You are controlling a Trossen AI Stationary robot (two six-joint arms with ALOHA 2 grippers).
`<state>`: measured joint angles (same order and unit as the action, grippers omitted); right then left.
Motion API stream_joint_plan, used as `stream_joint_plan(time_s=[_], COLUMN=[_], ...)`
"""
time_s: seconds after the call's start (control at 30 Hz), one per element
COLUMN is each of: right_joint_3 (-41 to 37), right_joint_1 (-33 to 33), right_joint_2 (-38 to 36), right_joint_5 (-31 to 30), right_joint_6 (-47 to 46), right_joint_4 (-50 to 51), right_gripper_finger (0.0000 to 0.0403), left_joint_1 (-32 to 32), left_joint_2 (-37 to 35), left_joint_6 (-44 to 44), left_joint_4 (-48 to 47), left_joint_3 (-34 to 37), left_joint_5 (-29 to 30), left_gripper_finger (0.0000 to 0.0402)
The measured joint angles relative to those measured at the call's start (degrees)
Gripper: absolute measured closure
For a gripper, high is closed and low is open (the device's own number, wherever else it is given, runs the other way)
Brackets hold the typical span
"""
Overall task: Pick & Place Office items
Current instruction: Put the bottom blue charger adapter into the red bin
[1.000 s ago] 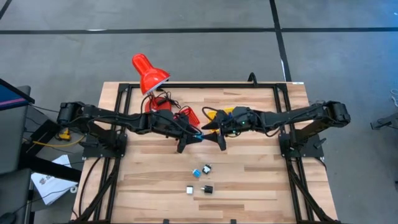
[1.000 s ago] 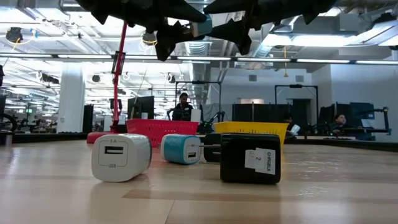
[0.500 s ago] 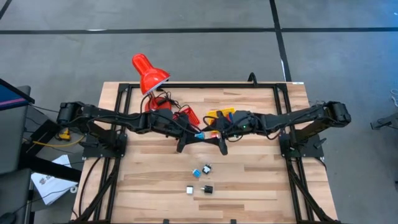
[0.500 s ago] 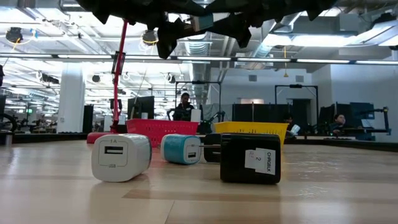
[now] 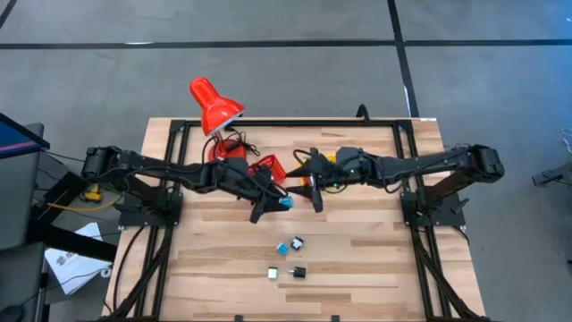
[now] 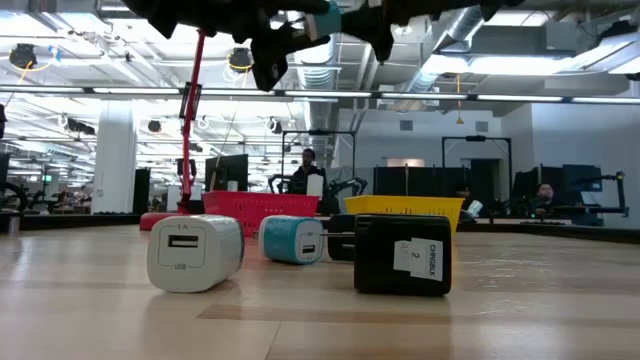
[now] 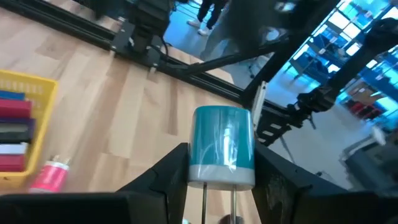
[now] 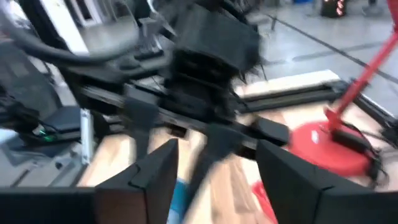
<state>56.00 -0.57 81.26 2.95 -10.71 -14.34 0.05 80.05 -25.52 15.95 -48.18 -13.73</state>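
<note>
A small cyan charger block (image 7: 222, 143) with a white band and two metal prongs sits in my left gripper (image 7: 222, 180), raised over the table's middle (image 5: 286, 202); the low view shows it up high (image 6: 325, 20). My right gripper (image 5: 309, 183) is part open and empty, just to the far right of it, over the yellow basket (image 5: 319, 163). More office items rest flat on the wood nearer the front: a cyan block (image 5: 281, 248), a black-and-white one (image 5: 297, 241), a white one (image 5: 273, 274) and a black one (image 5: 299, 271). My left gripper pinches the cyan charger between its two fingers (image 7: 177, 168), one on each opposite side wall near the white-banded prong end (image 7: 221, 174). The prongs point back toward the wrist and the cyan end points away. The charger is lifted clear of the table.
The red desk lamp (image 5: 214, 105) stands at the far left, its base (image 8: 329, 140) beside the red mesh basket (image 5: 271, 167). The yellow basket (image 7: 18, 130) holds several flat pieces. The white (image 6: 195, 253), cyan (image 6: 292, 240) and black (image 6: 402, 253) chargers sit near the front edge.
My right gripper came in close to the left gripper, then rose a little, staying close beside it, part open. My left gripper kept the cyan charger and shifted slightly toward the near edge.
</note>
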Motion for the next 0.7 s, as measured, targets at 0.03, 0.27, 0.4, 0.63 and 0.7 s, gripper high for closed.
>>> stream_joint_plan(time_s=[0.03,0.27,0.4,0.63,0.7], right_joint_3=[0.3,2.2,2.4,2.4,2.4], right_joint_1=[0.1,-0.1,0.0,0.1,-0.2], right_joint_2=[0.0,0.0,0.0,0.1,0.1], right_joint_5=[0.0,2.1,3.4,6.0,6.1], right_joint_6=[0.1,7.0,6.1,4.7,4.7], right_joint_4=[1.3,4.2,5.1,9.0,9.2], right_gripper_finger=[0.0201,0.0369,0.0385,0.0398,0.0400], left_joint_1=[0.0,0.1,0.3,0.3,0.4], left_joint_2=[0.0,0.0,0.0,0.0,0.0], left_joint_6=[-0.6,-6.8,-10.6,-11.0,-11.3], left_joint_4=[0.1,0.1,0.5,4.6,4.7], left_joint_3=[0.0,0.0,0.0,0.0,0.0], left_joint_5=[-0.1,-0.1,0.0,-1.3,-1.6], left_gripper_finger=[0.0265,0.0265,0.0265,0.0265,0.0265])
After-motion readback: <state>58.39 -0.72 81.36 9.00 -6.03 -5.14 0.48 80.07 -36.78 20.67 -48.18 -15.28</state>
